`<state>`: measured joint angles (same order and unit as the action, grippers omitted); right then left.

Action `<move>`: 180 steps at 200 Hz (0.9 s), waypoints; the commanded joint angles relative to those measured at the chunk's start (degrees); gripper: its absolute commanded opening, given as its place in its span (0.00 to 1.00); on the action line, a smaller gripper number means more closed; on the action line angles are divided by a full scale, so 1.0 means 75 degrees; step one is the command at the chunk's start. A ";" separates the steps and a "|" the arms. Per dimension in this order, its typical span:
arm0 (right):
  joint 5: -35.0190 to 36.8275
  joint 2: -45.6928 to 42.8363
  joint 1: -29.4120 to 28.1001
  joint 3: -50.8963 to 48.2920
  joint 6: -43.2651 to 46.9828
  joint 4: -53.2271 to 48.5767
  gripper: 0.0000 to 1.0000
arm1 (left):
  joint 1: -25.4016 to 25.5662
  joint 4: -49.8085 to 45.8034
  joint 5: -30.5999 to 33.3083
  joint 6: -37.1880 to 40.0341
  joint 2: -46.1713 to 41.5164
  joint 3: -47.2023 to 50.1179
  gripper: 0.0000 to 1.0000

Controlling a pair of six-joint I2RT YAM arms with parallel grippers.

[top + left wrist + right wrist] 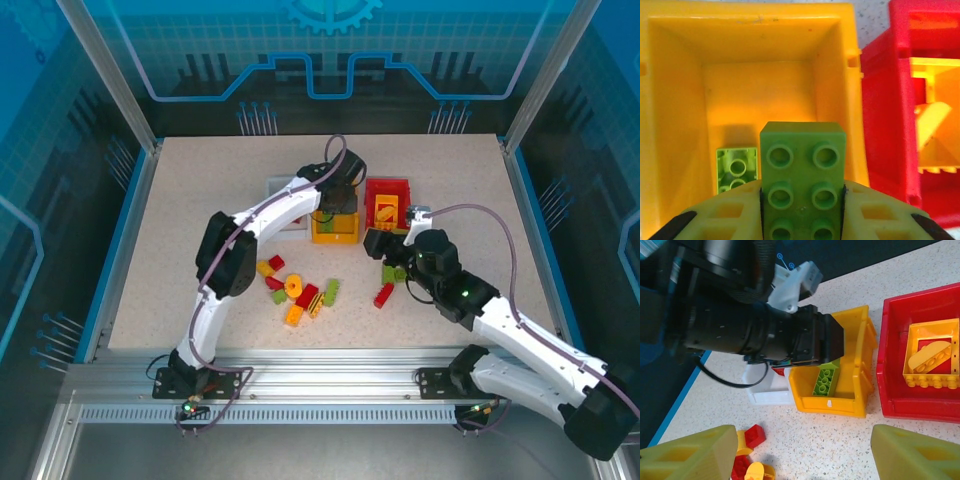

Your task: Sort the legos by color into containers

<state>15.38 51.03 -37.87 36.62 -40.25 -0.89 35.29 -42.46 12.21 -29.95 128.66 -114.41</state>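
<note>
Left gripper (802, 215) is clamped on a green brick (802, 165), held over the yellow bin (675, 100), toward its near wall. A smaller green brick (737, 169) is seen on that bin's floor, near-left. Right gripper (800, 455) is spread wide with nothing held, on the near side of the red bin.

Risks, as judged:
- On release, the brick could be bounced off the smaller one or the near wall and tipped out.
- The red bin (885, 125) sits just right of the yellow bin, so rightward drift could misplace it.
- Loose legos (295, 290) are left unsorted nearer than the yellow bin.
</note>
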 commanded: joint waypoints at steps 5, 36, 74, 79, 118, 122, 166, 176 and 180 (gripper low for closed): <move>-0.0150 -0.0008 0.0101 0.0084 -0.0176 -0.0046 0.72 | -0.0244 -0.0440 -0.0369 0.0174 0.0303 -0.0398 0.33; -0.0234 0.0097 0.0104 0.0097 -0.0153 -0.0119 0.72 | -0.0274 -0.0341 -0.0708 0.0186 0.0363 -0.0361 0.47; -0.0243 0.0058 0.0127 0.0139 -0.0107 -0.0336 0.73 | -0.0240 -0.0135 -0.0713 0.0127 -0.0184 0.0050 0.54; -0.0234 0.0036 0.0127 0.0133 -0.0106 -0.0378 0.73 | -0.0252 -0.0140 -0.0665 0.0118 -0.0247 0.0088 0.54; -0.0039 -0.0202 0.0139 0.0118 -0.0015 -0.0954 0.73 | -0.0199 0.0013 -0.0451 -0.0005 -0.1273 0.0686 0.47; -0.0014 -0.0217 0.0139 0.0136 -0.0002 -0.1046 0.73 | -0.0175 0.0064 -0.0436 -0.0032 -0.1400 0.0780 0.47; 0.0173 -0.0347 0.0049 0.0264 -0.0061 -0.2273 0.70 | 0.0263 0.0915 -0.0327 -0.0550 -0.3879 0.3135 0.47; 0.0246 -0.0294 -0.0077 0.0290 -0.0185 -0.2474 0.70 | 0.0373 0.1127 -0.0295 -0.0721 -0.4547 0.3850 0.48; 0.0287 -0.0252 -0.0142 0.0315 -0.0254 -0.2542 0.70 | 0.0416 0.1212 -0.0309 -0.0796 -0.4818 0.4132 0.48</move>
<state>15.29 49.17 -37.50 36.88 -40.56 -13.54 36.32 -37.41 9.02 -32.03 103.04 -92.86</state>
